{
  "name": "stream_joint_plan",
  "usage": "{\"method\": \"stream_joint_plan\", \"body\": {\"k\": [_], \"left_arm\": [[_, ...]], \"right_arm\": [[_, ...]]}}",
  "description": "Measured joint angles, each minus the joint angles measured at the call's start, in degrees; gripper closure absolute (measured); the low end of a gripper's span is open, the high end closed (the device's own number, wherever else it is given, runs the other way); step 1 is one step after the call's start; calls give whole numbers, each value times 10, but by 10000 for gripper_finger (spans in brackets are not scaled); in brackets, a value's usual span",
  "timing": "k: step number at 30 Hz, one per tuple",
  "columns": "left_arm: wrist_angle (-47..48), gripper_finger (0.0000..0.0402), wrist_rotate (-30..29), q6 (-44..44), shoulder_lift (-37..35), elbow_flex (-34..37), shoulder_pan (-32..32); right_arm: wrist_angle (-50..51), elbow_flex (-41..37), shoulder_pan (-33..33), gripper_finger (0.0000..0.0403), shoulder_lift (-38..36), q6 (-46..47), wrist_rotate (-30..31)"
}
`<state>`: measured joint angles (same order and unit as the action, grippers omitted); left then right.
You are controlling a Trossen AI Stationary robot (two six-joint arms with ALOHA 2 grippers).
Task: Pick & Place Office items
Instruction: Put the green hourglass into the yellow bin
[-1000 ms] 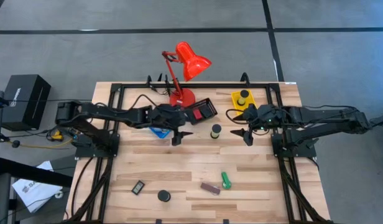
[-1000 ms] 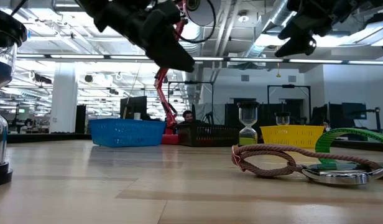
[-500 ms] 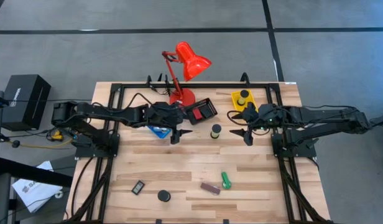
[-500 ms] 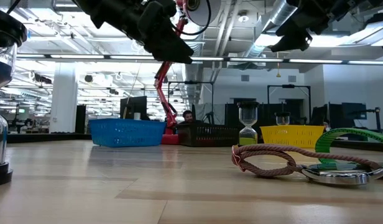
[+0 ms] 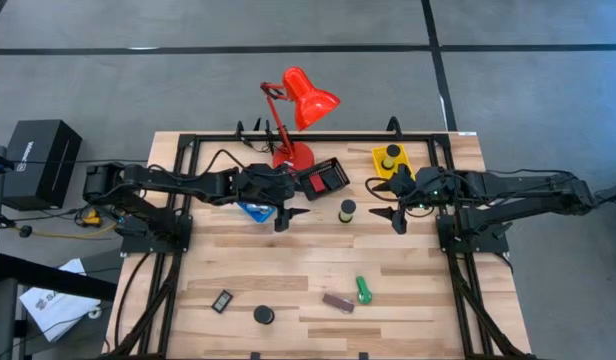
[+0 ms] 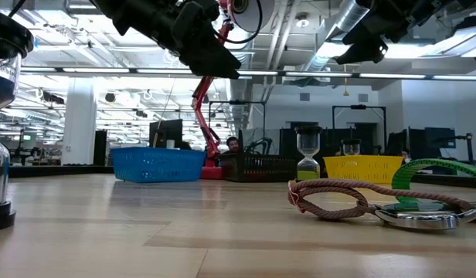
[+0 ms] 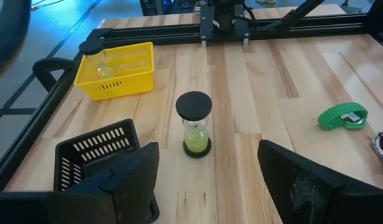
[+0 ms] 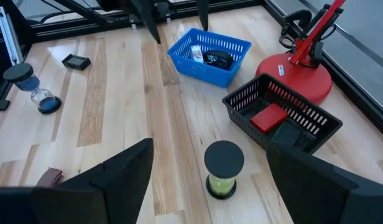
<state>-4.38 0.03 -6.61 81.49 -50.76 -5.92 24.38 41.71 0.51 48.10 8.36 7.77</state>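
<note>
Both grippers hover open and empty above the table's middle, on either side of a green-sand hourglass (image 5: 347,210). My left gripper (image 5: 288,217) is to its left, my right gripper (image 5: 392,218) to its right. The hourglass (image 7: 195,123) stands upright on its base and shows in both wrist views (image 8: 223,168). Near the table's near edge are a small black rectangle (image 5: 222,300), a black-capped hourglass with blue sand, a brown bar (image 5: 338,302) and a green woven band (image 5: 363,290). A red block (image 8: 269,118) lies in the black tray.
The black tray (image 5: 333,168), the yellow tray (image 5: 376,156) holding a small hourglass, the blue tray (image 5: 250,212) and the red lamp (image 5: 298,100) stand along the far side. A cord loop (image 6: 331,201), a silvery clip (image 6: 416,220) and a green ring (image 7: 342,116) lie on the wood.
In the low view both grippers have risen a little, the left one more, and the right one is still moving. Both stay open. No object has moved.
</note>
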Motion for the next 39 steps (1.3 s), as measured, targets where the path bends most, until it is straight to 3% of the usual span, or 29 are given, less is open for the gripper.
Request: {"method": "stream_joint_plan", "body": {"k": [9, 13, 23, 31, 39], "left_arm": [[0, 133, 0, 0, 0, 0, 0], [0, 133, 0, 0, 0, 0, 0], [-1, 133, 0, 0, 1, 0, 0], [-1, 133, 0, 0, 1, 0, 0], [-2, 133, 0, 0, 1, 0, 0]], "right_arm": [[-16, 0, 0, 99, 80, -57, -2], [-81, 0, 8, 99, 136, -81, -2], [-111, 0, 74, 99, 219, -99, -6], [-143, 0, 120, 99, 280, -104, -153], [-153, 1, 148, 99, 308, -114, -170]]}}
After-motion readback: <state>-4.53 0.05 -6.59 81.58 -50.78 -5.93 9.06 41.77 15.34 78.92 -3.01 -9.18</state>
